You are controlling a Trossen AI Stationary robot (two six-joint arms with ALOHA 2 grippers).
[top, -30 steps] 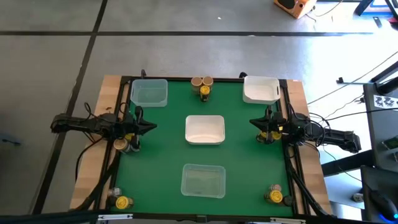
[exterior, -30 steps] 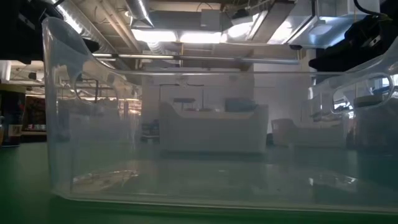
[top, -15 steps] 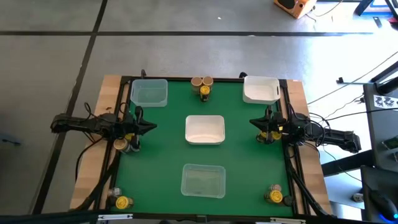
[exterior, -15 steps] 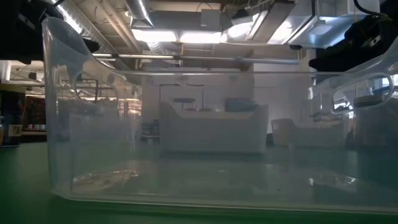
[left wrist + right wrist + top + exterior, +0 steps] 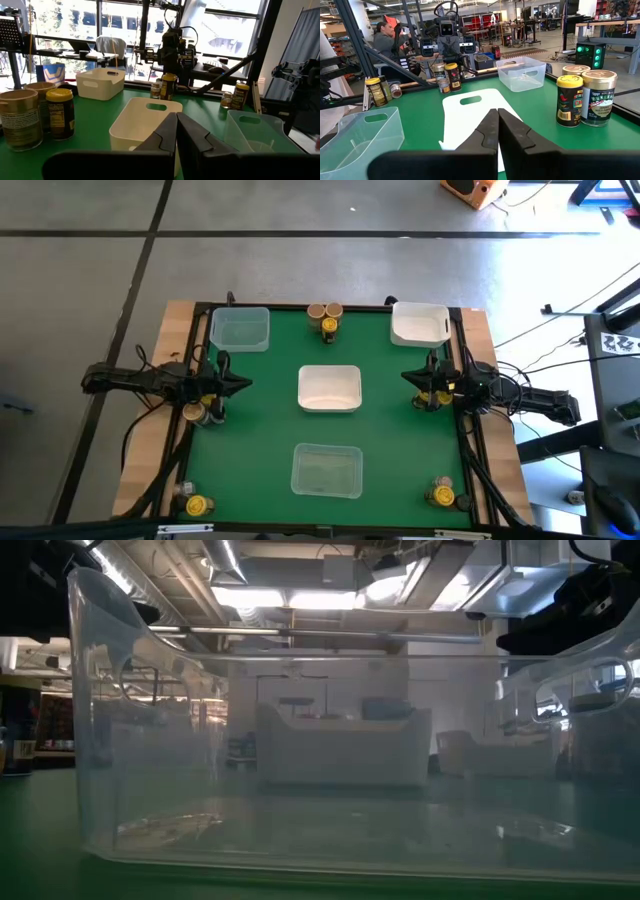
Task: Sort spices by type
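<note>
Both arms parked at the table sides, jaws clenched on nothing, no jar sorted yet.
My left gripper (image 5: 240,384) and right gripper (image 5: 408,377) sit shut and empty; spice jars (image 5: 325,319) cluster at the far edge, more by each arm base and the near corners. Risk as I judge it: jars stand touching, so closing on one could knock its neighbour over; a reach across could clip the white centre bin (image 5: 329,388).
</note>
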